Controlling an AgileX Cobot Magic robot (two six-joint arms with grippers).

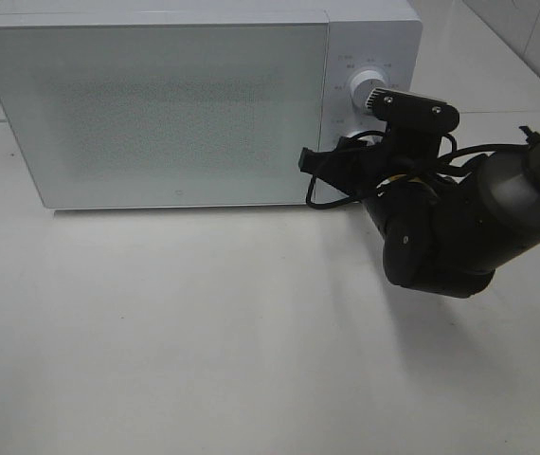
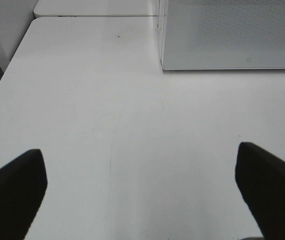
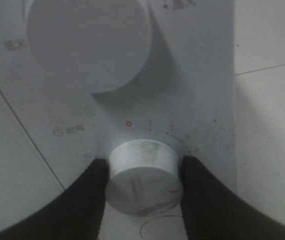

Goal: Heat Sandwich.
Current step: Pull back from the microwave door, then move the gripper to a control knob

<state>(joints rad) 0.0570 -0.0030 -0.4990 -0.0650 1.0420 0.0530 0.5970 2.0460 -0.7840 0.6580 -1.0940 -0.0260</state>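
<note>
Right end effector of mine pinches the white microwave's lower round knob; left end effector (over white desk) gapes wide.

Microwave: white, smooth, semi-gloss; door w/ fine dotted texture. Panel at its 3 o'clock: matt, grime specks. Knob: smooth plastic look, smudged. Table: matt, faint scuffs. R gripper: matt black. Arm: glossy black.

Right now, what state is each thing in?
Door: shut.
Upper knob: untouched.
Lower knob: gripped on both sides.
Right end effector: shut on lower knob.
Left end effector: open, empty, above table.
</note>
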